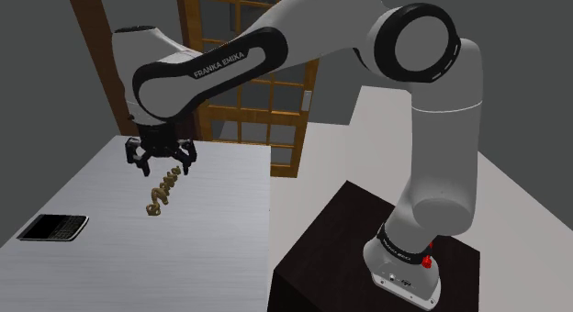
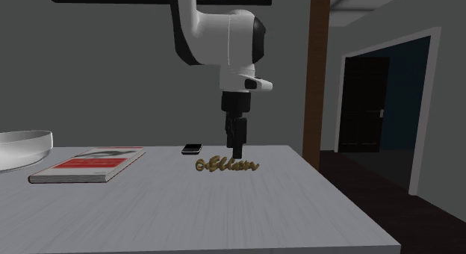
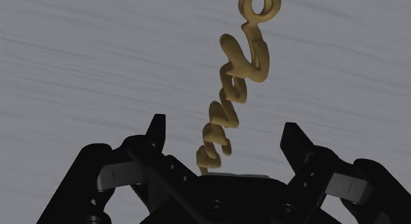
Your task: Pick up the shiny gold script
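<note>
The gold script (image 1: 161, 196) is a thin cursive word lying flat on the grey table (image 1: 110, 264). In the second exterior view the script (image 2: 226, 166) lies just in front of the black gripper (image 2: 237, 151). My gripper (image 1: 165, 167) hangs low over the end of the script farther from the phone. In the wrist view the script (image 3: 238, 78) runs away from the hand, its near end between the two fingers (image 3: 156, 131). The gripper (image 3: 224, 138) is open, and neither finger touches the script.
A black phone (image 1: 53, 228) lies near the table edge at the shoulder view's left. A red and white book (image 2: 89, 164) and a pale bowl (image 2: 22, 148) sit at the second exterior view's left. A wooden glazed door (image 1: 257, 90) stands behind the table.
</note>
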`<action>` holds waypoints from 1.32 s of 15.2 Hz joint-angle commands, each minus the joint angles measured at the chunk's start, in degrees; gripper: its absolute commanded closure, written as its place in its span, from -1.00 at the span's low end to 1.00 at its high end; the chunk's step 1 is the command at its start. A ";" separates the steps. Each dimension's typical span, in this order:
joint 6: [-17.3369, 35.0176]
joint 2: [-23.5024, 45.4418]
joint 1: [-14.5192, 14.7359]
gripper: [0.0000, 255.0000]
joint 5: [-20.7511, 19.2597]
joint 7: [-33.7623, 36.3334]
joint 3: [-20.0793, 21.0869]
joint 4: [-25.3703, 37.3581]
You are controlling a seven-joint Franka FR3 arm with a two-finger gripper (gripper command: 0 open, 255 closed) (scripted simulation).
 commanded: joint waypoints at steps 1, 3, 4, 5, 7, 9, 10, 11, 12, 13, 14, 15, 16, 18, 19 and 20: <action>1.11 0.96 0.21 -1.00 -0.48 0.33 -0.27 -0.18; 2.37 1.60 0.31 -1.00 -0.81 0.50 -0.45 -0.85; 2.99 1.93 0.37 -1.00 -0.99 0.59 -0.54 -1.17; 3.35 2.12 0.40 -1.00 -1.08 0.64 -0.59 -1.36; 3.31 2.04 0.37 1.00 -1.05 0.62 -0.58 -1.40; 3.38 1.97 0.33 1.00 -1.03 0.60 -0.57 -1.53; 3.38 1.98 0.34 1.00 -1.04 0.61 -0.58 -1.52; 3.37 1.98 0.34 1.00 -1.04 0.61 -0.57 -1.51; 3.37 1.98 0.34 1.00 -1.04 0.61 -0.57 -1.51; 3.37 1.98 0.34 1.00 -1.04 0.61 -0.57 -1.51; 3.37 1.98 0.34 1.00 -1.04 0.61 -0.57 -1.51; 3.37 1.98 0.34 1.00 -1.04 0.61 -0.57 -1.51; 3.35 2.13 0.40 1.00 -1.09 0.64 -0.60 -1.34; 2.11 1.45 0.29 1.00 -0.73 0.46 -0.40 -0.73; 1.47 1.14 0.24 1.00 -0.57 0.38 -0.32 -0.38; 0.84 0.83 0.19 1.00 -0.41 0.30 -0.23 -0.03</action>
